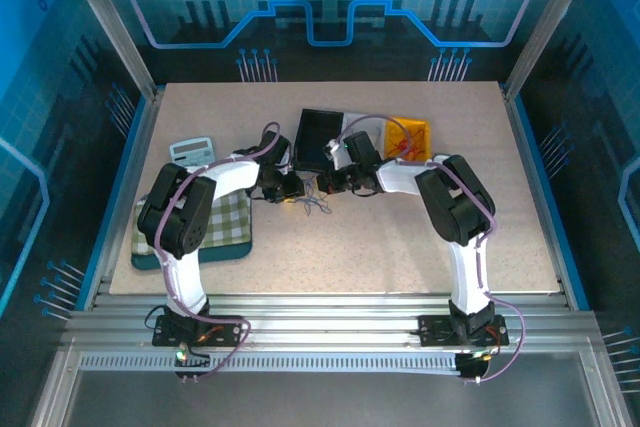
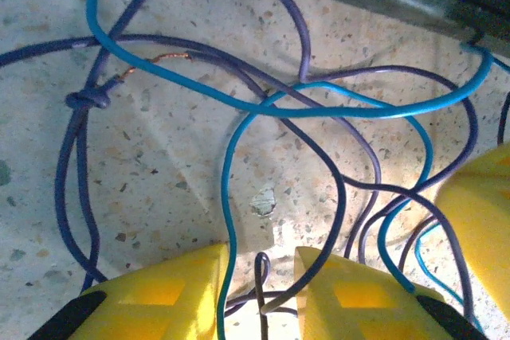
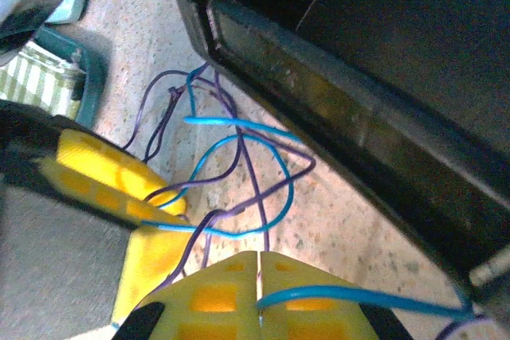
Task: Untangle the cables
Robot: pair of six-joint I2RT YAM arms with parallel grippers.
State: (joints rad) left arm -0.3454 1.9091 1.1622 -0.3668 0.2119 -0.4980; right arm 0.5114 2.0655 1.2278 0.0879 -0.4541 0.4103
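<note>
The cables (image 1: 316, 203) lie in a small tangle on the table between both grippers. In the left wrist view, thin blue (image 2: 319, 109) and purple (image 2: 307, 37) wires loop over each other, with a purple knot (image 2: 84, 101) and a bare copper strand (image 2: 159, 60). My left gripper (image 2: 261, 254) is open, its yellow fingers (image 2: 159, 292) apart with a purple loop and a blue wire running through the gap. My right gripper (image 3: 259, 254) is shut on the cables: a purple wire (image 3: 256, 197) enters the seam and a blue wire (image 3: 358, 298) comes out of it.
A black bin (image 1: 320, 137) stands just behind the tangle, its wall (image 3: 358, 117) close to my right gripper. An orange-yellow object (image 1: 410, 135) lies to its right. A calculator (image 1: 192, 151) and a checked cloth on a teal tray (image 1: 235, 222) sit at the left.
</note>
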